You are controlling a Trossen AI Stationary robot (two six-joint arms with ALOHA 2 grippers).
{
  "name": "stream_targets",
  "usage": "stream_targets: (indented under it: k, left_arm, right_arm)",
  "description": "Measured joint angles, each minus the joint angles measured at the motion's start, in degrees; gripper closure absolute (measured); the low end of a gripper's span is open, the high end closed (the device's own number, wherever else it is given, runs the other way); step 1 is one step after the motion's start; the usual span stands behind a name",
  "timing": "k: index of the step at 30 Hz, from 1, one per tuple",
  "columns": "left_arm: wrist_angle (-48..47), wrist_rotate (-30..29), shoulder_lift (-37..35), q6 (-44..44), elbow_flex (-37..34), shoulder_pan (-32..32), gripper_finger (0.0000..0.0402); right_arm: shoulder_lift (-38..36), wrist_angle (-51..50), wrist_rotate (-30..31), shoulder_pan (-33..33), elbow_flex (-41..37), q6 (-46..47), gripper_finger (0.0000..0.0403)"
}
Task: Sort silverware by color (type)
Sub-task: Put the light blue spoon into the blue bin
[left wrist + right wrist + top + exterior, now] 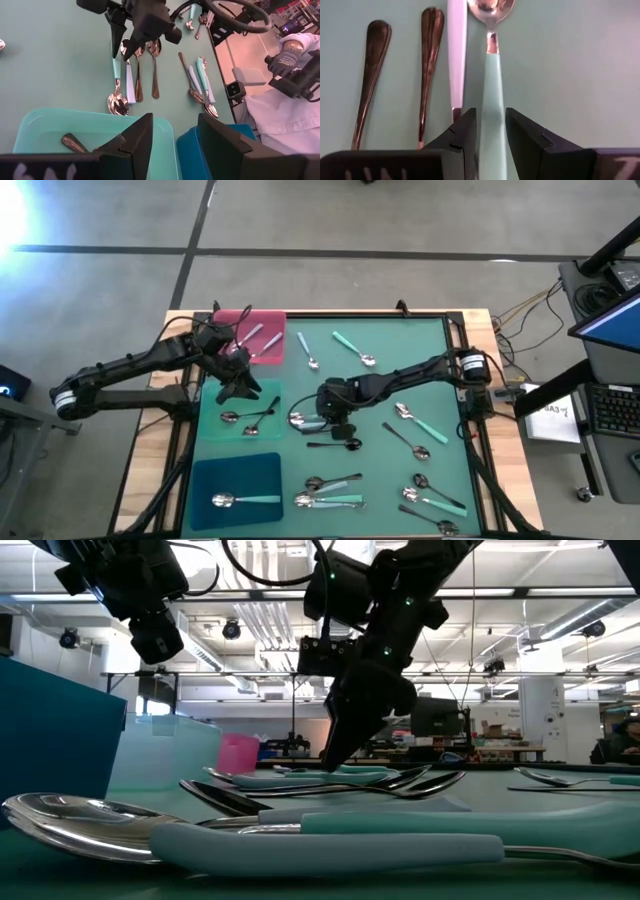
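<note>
1. Nearest to us, in the right wrist view, the two dark fingers (465, 132) of the right gripper (327, 402) stand a little apart on both sides of the mint-teal spoon (492, 107). Its plastic handle lies in the gap between them. We cannot tell whether the pads already touch it.
2. We judge this spoon light and stiff. The polished metal bowl looks slippery, so we would take hold on the plastic handle, near its middle, where the sides are straight.
3. Just beside it lie a white-handled piece (456, 55) and two all-silver handles (429, 60). A wide grip could catch them too.
4. Other silverware is spread over the green mat (430, 370): more teal spoons (330, 498) at the near edge and a black-handled one (335, 445) near the right gripper.
5. The left gripper (240, 385) hangs above the green tray (60, 127), its fingers clearly apart and empty. This tray already holds dark and silver pieces (250, 420).
6. The blue tray (235, 470) holds one teal spoon and the pink tray (265, 352) two pale pieces.
7. A gloved hand (284, 60) of a person shows beyond the table.
</note>
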Motion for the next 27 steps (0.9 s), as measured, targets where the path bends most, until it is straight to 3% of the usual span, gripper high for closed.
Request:
stream_targets:
  k: [10,17,27]
  left_arm:
    - [0.0,0.0,0.2,0.0,0.0,-0.3,0.0261]
    - [1.0,-0.3,1.0,-0.3,-2.3,-0.3,0.0261]
    - [10.1,-0.1,1.5,1.9,-4.5,-0.7,0.0261]
  right_arm:
    - [3.3,2.8,0.0,-0.1,0.1,0.1,0.0309]
    - [3.3,1.9,-0.1,-0.4,0.8,0.1,0.0358]
    - [2.4,-7.0,1.4,-3.3,6.1,-3.6,0.0358]
